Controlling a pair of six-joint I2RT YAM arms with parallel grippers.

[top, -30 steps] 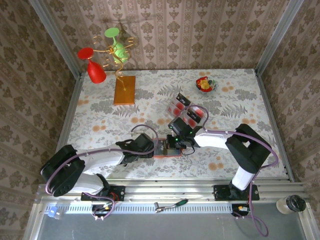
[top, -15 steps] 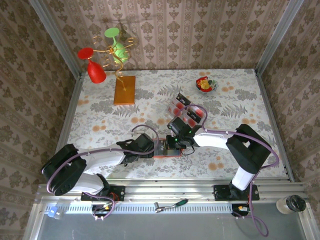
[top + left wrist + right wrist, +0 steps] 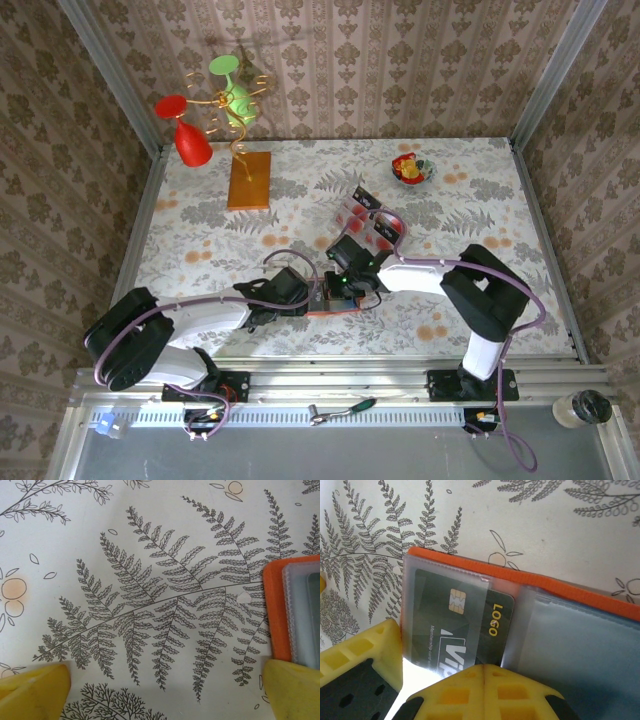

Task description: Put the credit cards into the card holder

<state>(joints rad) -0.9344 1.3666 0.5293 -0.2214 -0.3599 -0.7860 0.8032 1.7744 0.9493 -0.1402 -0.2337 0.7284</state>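
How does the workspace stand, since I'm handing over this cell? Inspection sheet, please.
Surface: table, fern-and-flower print.
Job's things: card holder open; dark chip card part-way in its clear sleeve; black credit cards in clear, red-spotted holders further back.
Clutter: wooden board with wire stand, red glass, green glass; small bowl of colourful pieces.
Grippers: left gripper jaws open beside the holder's edge; right gripper jaws shut at the chip card.
Cables: purple cable loops along both arms.
Surroundings: patterned wallpaper walls; lidded cup by the front rail.

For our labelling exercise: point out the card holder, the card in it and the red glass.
card holder (image 3: 470, 568): right wrist view, orange top edge.
card (image 3: 440, 617): right wrist view, dark face below the chip.
red glass (image 3: 193, 148): top view, its cup.
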